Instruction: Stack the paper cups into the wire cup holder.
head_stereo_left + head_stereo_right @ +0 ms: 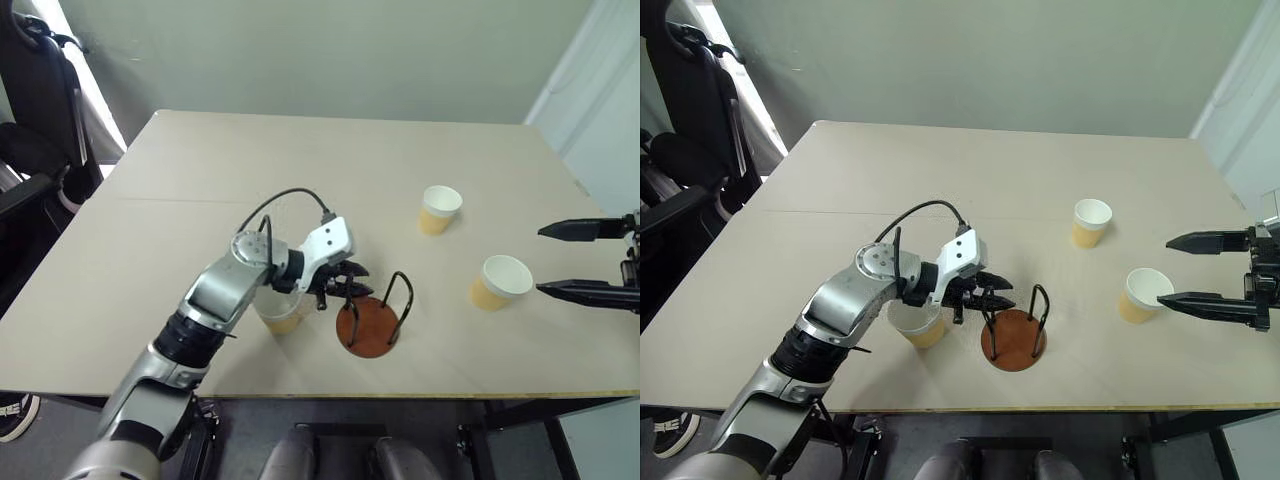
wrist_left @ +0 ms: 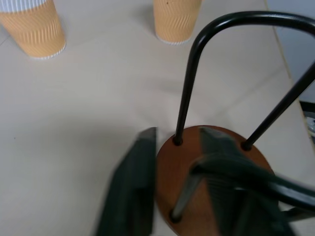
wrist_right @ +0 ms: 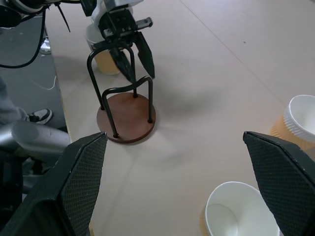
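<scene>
The wire cup holder [image 1: 368, 322], a reddish-brown disc with two black wire loops, stands near the table's front edge. My left gripper [image 1: 366, 282] is open right at its left loop, with the fingers apart on either side of the wire [image 2: 183, 98] and nothing held. One paper cup [image 1: 283, 312] stands upright just left of the holder, partly hidden under my left forearm. Two more paper cups stand upright to the right, one further back [image 1: 440, 209] and one nearer [image 1: 498, 281]. My right gripper [image 1: 540, 260] hangs open just right of the nearer cup, empty.
The tan table [image 1: 300, 170] ends close in front of the holder and close behind my right gripper on the right. A black chair [image 1: 40, 100] stands off the table's left side. A black cable [image 1: 285, 195] arches over my left wrist.
</scene>
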